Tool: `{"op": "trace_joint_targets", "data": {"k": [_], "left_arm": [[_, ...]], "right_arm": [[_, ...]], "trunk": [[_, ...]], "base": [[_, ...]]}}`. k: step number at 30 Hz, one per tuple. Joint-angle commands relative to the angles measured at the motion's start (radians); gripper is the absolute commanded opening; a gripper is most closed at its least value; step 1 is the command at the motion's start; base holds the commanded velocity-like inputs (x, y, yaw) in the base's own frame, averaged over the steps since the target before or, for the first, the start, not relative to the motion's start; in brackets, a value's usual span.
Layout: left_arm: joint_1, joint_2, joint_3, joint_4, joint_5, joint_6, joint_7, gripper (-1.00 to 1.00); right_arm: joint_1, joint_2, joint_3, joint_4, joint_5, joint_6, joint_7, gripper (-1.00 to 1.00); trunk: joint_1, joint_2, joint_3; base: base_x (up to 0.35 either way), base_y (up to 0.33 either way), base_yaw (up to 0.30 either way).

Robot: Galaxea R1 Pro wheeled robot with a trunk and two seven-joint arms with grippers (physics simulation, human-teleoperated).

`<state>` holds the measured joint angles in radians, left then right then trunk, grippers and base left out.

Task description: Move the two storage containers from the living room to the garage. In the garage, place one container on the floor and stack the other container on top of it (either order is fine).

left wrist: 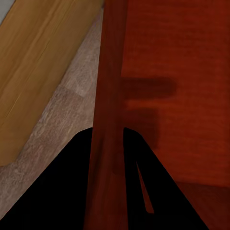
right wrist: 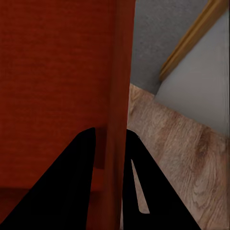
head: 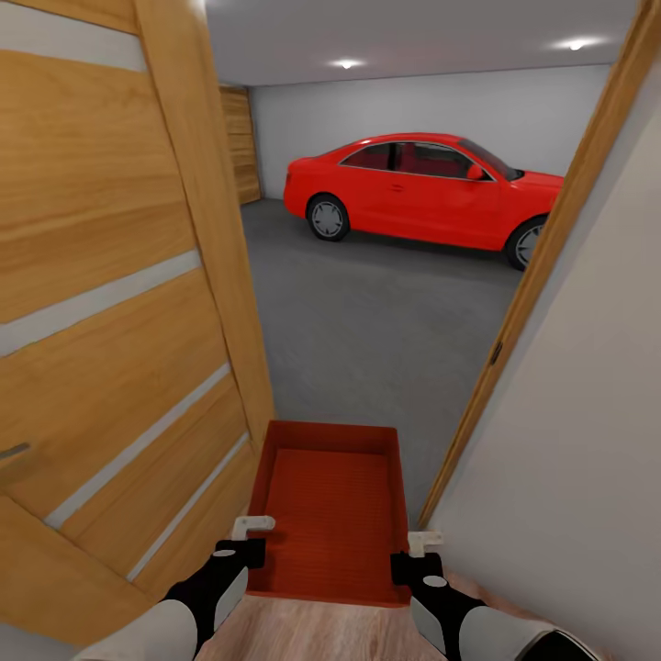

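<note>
One red-orange storage container [head: 332, 514] hangs low in front of me in the doorway, open top up, held by both arms. My left gripper [head: 250, 542] is shut on its left wall [left wrist: 108, 96], and my right gripper [head: 415, 551] is shut on its right wall [right wrist: 120, 96]. Black fingers [left wrist: 62, 187] [right wrist: 67, 182] straddle each wall in the wrist views. Beyond the door lies the garage with its dark grey concrete floor [head: 376, 312]. The container's far end reaches over the threshold.
An open wooden door [head: 119, 303] stands close on my left. A white wall [head: 578, 404] with a wooden door frame [head: 542, 266] is close on my right. A red car [head: 422, 188] is parked at the back of the garage. Light wood planks [head: 312, 633] lie underneath.
</note>
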<state>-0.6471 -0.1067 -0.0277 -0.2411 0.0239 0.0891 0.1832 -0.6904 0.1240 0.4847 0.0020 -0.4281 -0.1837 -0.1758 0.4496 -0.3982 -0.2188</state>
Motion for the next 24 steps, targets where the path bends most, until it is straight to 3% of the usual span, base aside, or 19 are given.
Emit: {"op": "trace_joint_targets", "data": {"k": [1, 8, 24], "left_arm": [[0.0, 0.001, -0.005, 0.002, 0.01, 0.008, 0.009, -1.0], [0.0, 0.001, -0.005, 0.002, 0.01, 0.008, 0.009, -1.0], [0.001, 0.001, -0.006, 0.002, 0.011, 0.008, 0.008, -1.0]], "right_arm": [[-0.001, -0.027, 0.009, 0.0, -0.009, -0.039, -0.068, -1.0], [-0.002, -0.029, 0.008, 0.0, -0.009, -0.039, -0.068, -1.0], [-0.002, -0.028, 0.008, 0.0, -0.009, -0.04, -0.068, -1.0]], "trunk": [[0.0, -0.002, -0.002], [0.0, -0.002, -0.002], [0.0, -0.002, -0.002]], "base": [[0.0, 0.0, -0.282], [0.032, 0.023, -0.223], [0.24, 0.225, -0.019]]}}
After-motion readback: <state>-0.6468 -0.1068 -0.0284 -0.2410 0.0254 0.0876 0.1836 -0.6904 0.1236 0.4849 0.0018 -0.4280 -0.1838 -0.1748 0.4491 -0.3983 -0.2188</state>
